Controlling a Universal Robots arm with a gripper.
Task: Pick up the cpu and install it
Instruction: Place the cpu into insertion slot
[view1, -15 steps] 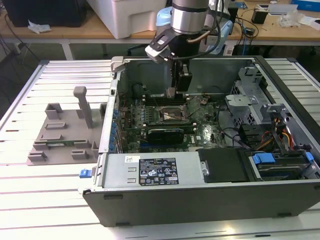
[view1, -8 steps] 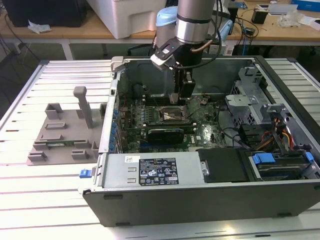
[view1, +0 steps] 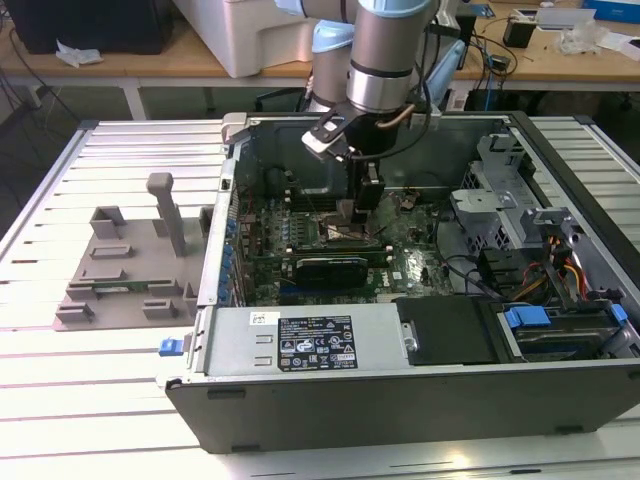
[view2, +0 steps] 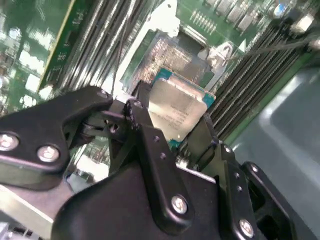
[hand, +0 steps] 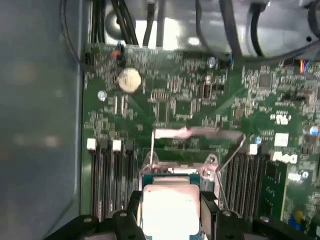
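Gripper (view2: 172, 120) in the case (view1: 400, 400), jaws clamped on opposite edges of the cpu (view2: 177, 105). It is held flat over the open socket (view2: 172, 55), presumably to meet the contacts squarely.

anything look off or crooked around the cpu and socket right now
Nothing looks damaged or spilled. The cpu is clamped in the gripper over the bare socket, whose metal lever is swung open. In the second wrist view the chip looks offset from the socket, not seated.
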